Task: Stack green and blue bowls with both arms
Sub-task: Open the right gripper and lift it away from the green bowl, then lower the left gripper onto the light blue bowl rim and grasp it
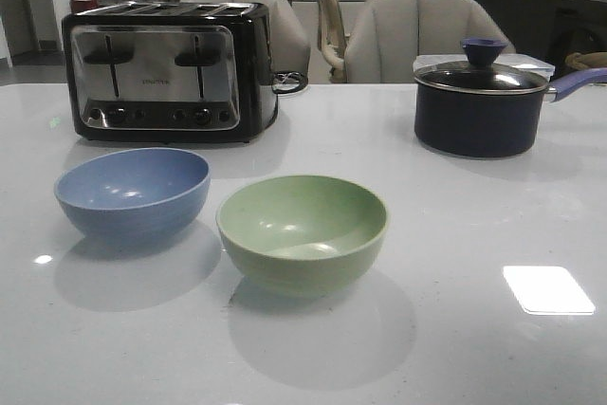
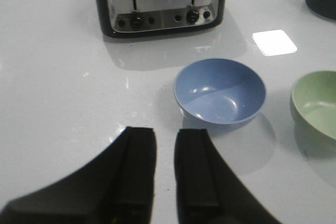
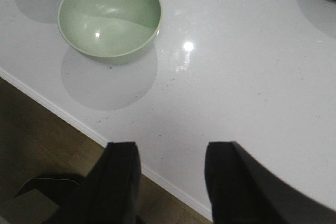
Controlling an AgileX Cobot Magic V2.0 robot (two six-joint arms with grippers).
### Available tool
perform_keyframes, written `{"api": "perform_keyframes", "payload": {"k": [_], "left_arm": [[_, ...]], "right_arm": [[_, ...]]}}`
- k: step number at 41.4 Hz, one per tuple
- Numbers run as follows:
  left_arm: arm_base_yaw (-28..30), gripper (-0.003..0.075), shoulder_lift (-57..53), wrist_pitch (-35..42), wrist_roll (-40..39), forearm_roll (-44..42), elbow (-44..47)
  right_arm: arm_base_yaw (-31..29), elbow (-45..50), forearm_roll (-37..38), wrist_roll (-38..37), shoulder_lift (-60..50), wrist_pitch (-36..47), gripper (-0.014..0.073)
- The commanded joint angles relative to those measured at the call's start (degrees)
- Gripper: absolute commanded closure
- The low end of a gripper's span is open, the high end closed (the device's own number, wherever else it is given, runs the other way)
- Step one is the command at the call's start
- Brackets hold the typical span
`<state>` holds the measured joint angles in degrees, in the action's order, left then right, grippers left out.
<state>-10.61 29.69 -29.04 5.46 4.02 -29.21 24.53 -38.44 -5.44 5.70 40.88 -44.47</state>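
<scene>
Pale sage-green round matte bowl (image 1: pixel 303 230) and dusty blue round matte bowl (image 1: pixel 132 190) sit upright, side by side with a gap between them, on the glossy white table (image 1: pixel 474 234), blue nearer the black and chrome toaster (image 1: pixel 169 68). I see my left gripper (image 2: pixel 165 169) with fingers slightly apart, holding nothing, near the blue bowl. My right gripper (image 3: pixel 172 182) stands partly open and empty over the table edge, well apart from the green bowl.
</scene>
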Motion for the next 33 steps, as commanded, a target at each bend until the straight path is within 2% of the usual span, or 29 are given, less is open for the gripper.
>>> {"api": "perform_keyframes", "payload": {"k": [1, 5, 9, 13, 22, 33], "left_arm": [[-3.3, 0.0311, 5.1, 3.5, 0.6, 0.1, -4.1], [-5.3, 0.0189, 10.9, 2.2, 0.6, 0.1, -7.0], [-5.6, 0.0143, 18.4, -0.8, 0.6, 0.1, -11.2], [-5.6, 0.0144, 26.7, -3.1, 0.6, -0.1, -15.7], [-5.6, 0.0144, 43.7, -3.1, 0.5, -0.3, -25.1], [-5.2, 0.0144, 58.9, -3.1, 0.5, -4.0, -33.7]], "right_arm": [[0.0, -1.5, 0.3, 0.8, -0.3, 3.3, 0.0175], [0.0, -1.5, 0.3, 0.8, -0.3, 3.3, 0.0175], [0.0, -1.5, 0.3, 0.8, -0.3, 3.3, 0.0175], [0.0, -1.5, 0.3, 0.8, -0.3, 3.3, 0.0175], [0.0, -1.5, 0.3, 0.8, -0.3, 3.3, 0.0175], [0.0, -1.5, 0.3, 0.8, -0.3, 3.3, 0.0175]]}}
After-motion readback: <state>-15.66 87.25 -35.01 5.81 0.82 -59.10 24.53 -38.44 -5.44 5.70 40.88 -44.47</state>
